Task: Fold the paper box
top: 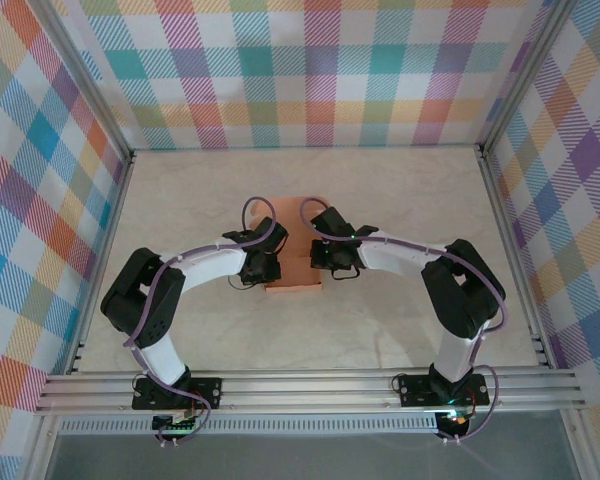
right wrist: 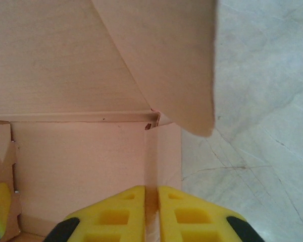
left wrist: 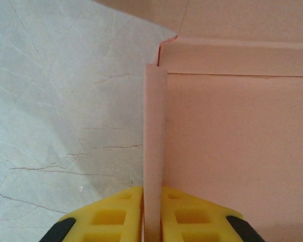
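Salmon paper box [top: 292, 283], one wall pinched by left pincer [left wrist: 152, 204], right pincer [right wrist: 151, 204] over the other side, on marbled table [top: 400, 200].

Legible text: none
Print on the paper box [top: 298, 283]: none readable, faces plain salmon-orange
Marking on the small board [top: 177, 422] at the left arm's base: too small to read
Brands, numbers, signs: none readable
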Controlling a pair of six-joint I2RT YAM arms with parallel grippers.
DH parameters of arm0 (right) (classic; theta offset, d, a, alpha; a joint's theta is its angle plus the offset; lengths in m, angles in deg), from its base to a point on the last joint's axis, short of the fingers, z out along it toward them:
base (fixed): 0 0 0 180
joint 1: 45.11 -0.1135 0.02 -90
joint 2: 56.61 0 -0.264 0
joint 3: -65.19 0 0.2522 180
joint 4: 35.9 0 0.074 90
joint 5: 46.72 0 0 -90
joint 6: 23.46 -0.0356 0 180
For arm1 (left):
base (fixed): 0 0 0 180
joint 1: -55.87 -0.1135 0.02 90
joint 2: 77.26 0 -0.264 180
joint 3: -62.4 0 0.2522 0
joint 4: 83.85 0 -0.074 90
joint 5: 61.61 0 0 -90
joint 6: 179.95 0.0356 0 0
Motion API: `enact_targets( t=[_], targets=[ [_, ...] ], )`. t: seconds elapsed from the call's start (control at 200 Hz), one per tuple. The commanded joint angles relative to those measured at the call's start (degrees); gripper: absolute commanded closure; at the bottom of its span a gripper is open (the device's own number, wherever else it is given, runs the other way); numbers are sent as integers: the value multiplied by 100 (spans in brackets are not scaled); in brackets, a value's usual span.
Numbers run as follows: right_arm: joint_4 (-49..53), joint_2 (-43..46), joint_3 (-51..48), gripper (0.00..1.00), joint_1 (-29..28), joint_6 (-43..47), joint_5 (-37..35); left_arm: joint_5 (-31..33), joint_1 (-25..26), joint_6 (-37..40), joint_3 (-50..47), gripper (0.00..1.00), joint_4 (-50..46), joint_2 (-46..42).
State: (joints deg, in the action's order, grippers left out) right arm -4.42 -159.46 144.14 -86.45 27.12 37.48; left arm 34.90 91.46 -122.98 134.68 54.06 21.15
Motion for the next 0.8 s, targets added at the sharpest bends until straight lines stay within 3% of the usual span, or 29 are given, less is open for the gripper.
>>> enact_targets(
  t=[0.0, 0.665, 0.795],
  targets=[
    [529, -365, 92, 84, -76, 142, -148, -44, 69, -38, -71, 86, -11, -64],
    [1278, -778, 642, 81, -294, 382, -798, -60, 70, -6, -90, 86, 6, -59],
    [1352, -843, 703, 85, -304, 399, -848, -60, 69, -6, -110, 86, 25, -67]
  ],
)
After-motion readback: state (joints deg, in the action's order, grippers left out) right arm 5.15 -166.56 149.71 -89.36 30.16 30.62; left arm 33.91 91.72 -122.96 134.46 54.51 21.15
